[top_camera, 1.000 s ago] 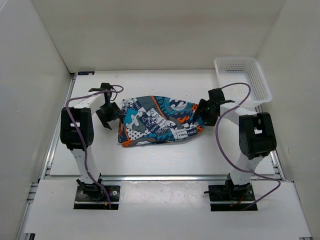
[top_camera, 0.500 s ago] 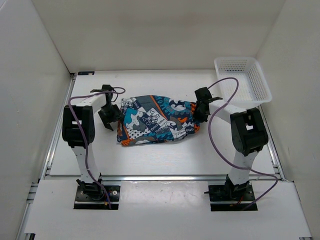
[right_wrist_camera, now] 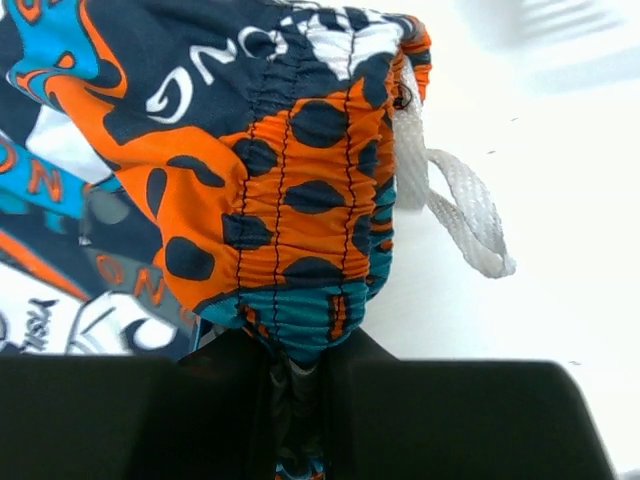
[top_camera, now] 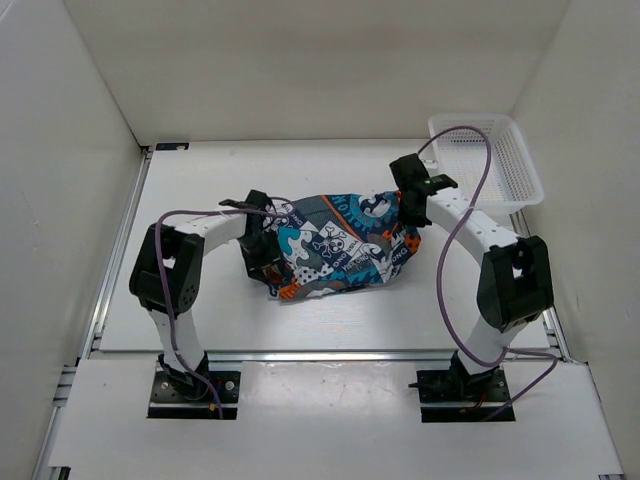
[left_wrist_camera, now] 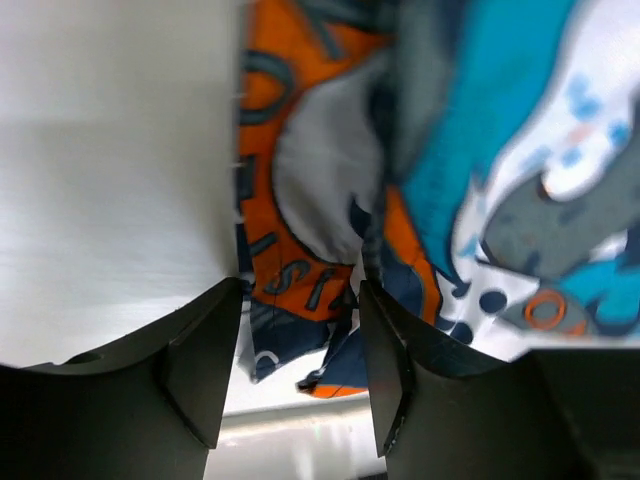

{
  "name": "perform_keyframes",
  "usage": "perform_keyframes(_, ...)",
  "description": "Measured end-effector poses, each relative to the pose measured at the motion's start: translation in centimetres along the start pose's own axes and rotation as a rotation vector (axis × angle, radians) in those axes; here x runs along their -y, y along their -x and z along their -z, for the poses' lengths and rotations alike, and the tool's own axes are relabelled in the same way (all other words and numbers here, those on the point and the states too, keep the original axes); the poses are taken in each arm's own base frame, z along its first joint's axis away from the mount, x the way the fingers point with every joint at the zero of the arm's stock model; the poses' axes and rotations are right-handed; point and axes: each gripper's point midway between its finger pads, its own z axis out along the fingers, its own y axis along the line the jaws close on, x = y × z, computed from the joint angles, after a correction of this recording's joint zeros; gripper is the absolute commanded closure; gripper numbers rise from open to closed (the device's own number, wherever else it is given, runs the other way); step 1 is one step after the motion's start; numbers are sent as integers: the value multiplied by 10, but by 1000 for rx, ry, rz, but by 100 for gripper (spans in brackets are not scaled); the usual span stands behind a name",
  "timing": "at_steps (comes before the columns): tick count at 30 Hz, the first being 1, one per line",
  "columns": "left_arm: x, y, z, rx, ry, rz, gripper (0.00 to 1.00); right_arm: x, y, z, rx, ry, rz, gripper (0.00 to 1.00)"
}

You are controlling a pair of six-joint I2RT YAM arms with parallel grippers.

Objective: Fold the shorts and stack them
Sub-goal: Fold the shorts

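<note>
The patchwork-print shorts (top_camera: 340, 245) lie bunched in the middle of the table. My right gripper (top_camera: 408, 205) is at their right end, shut on the gathered orange and teal waistband (right_wrist_camera: 290, 180); in the right wrist view the fabric is pinched in my gripper (right_wrist_camera: 295, 400) and a white drawstring (right_wrist_camera: 465, 205) hangs to the right. My left gripper (top_camera: 262, 262) is at the shorts' left end. In the left wrist view its jaws (left_wrist_camera: 297, 375) stand apart, with the shorts' orange and navy edge (left_wrist_camera: 300, 290) lying between the fingers (left_wrist_camera: 205, 370), not clamped.
A white plastic mesh basket (top_camera: 487, 160) stands at the back right corner of the table. White walls enclose the table on three sides. Purple cables loop over both arms.
My right gripper has shut on the waistband and pulled that end back and up. My left gripper has moved right onto the shorts' left edge, its jaws narrowing. The shorts have shifted right.
</note>
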Motion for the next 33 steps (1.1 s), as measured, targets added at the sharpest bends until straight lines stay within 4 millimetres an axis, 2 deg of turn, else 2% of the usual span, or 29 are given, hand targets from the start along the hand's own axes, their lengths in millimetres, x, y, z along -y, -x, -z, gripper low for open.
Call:
perform_keyframes(3,17,-21,6,-20,-46,-38,39,-5,11,15,38,-21,57,100)
perform_keyframes(5,24,-19,18,4,-83,-42,41,-13,17,27,67,-24,100,100)
perform_keyframes(6,26,-15,26,25,-106,-38,49,-17,20,33,80,-23,120,100)
perform_keyframes(7,26,-11,34,46,-126,-28,62,-21,23,39,94,-22,137,100)
perform_keyframes(8,25,-4,41,69,-142,-14,89,-26,26,46,110,-18,154,100)
perform_keyframes(10,18,9,51,107,-159,15,90,-34,31,56,135,-13,177,100)
perform_keyframes(12,8,20,51,127,-146,41,90,-38,33,62,152,-12,196,100)
perform_keyframes(18,-15,32,26,101,-45,88,90,-45,31,70,166,-27,236,100)
perform_keyframes(23,-17,52,3,81,1,97,90,-58,32,79,188,-21,265,100)
perform_keyframes(29,-9,52,-3,70,-8,80,90,-93,21,90,207,13,341,100)
perform_keyframes(33,-5,51,-3,73,-12,68,90,-133,8,95,218,51,410,100)
